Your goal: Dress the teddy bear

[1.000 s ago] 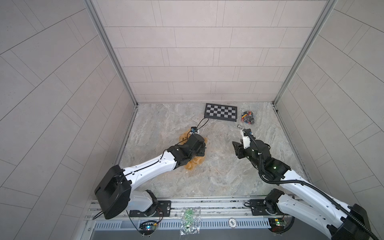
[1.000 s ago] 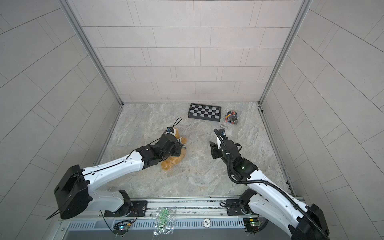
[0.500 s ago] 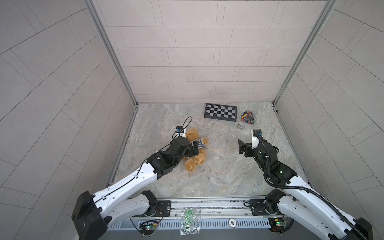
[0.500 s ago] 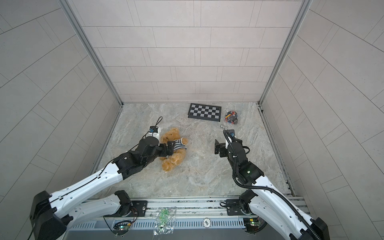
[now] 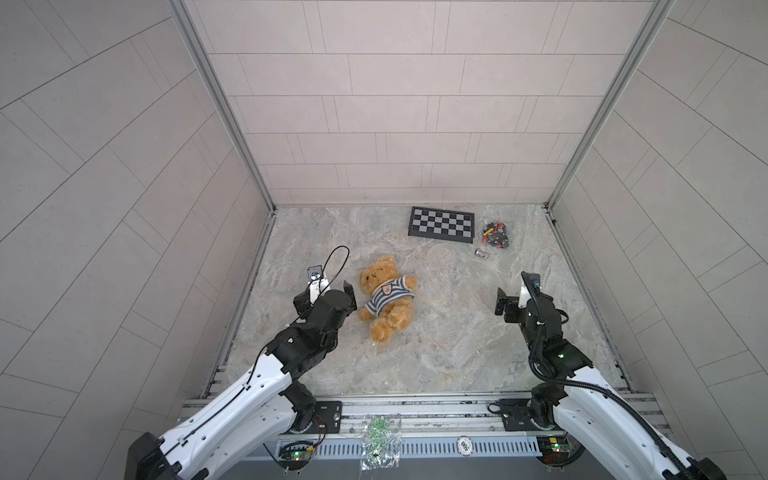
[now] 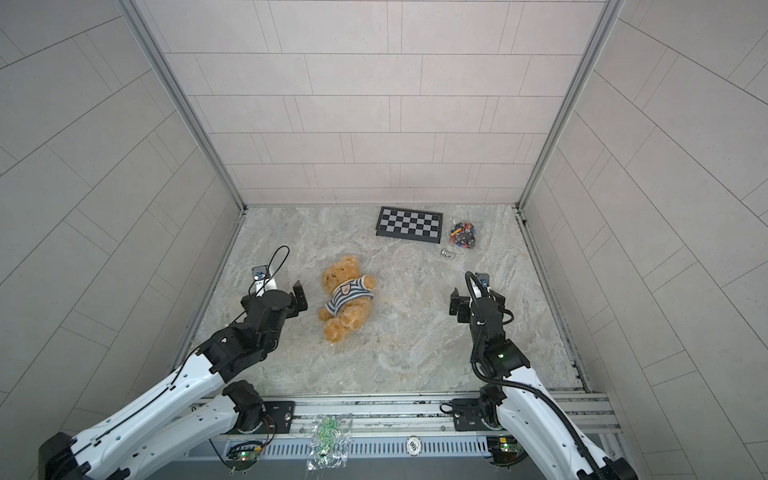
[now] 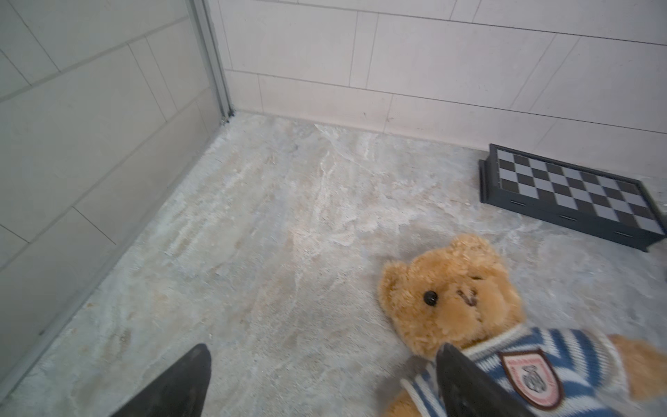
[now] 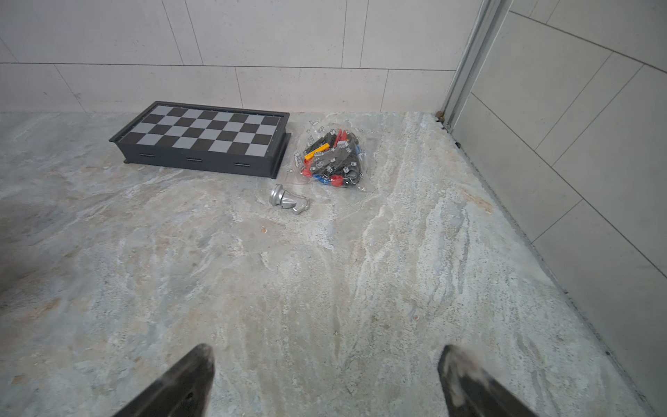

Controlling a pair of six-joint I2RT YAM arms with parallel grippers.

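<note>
The teddy bear point(image 5: 386, 301) lies on its back, left of the floor's middle, in both top views point(image 6: 347, 303). It wears a blue-and-white striped sweater point(image 5: 389, 294) with a chest badge. My left gripper point(image 5: 324, 293) stands open just left of the bear and holds nothing. In the left wrist view one fingertip point(image 7: 447, 352) overlaps the sweater's point(image 7: 563, 361) sleeve below the bear's head point(image 7: 451, 299); whether it touches I cannot tell. My right gripper point(image 5: 524, 299) is open over bare floor far to the bear's right, and the right wrist view shows only floor between its jaws point(image 8: 326, 348).
A folded chessboard point(image 5: 441, 224) lies by the back wall. A clear bag of coloured parts point(image 5: 494, 235) is next to it, with a silver chess piece point(image 5: 482, 252) in front. Tiled walls close in the floor on three sides.
Both grippers have opened wide. The left arm has drawn back leftward off the bear, uncovering it. The right arm has pulled away to the right.
</note>
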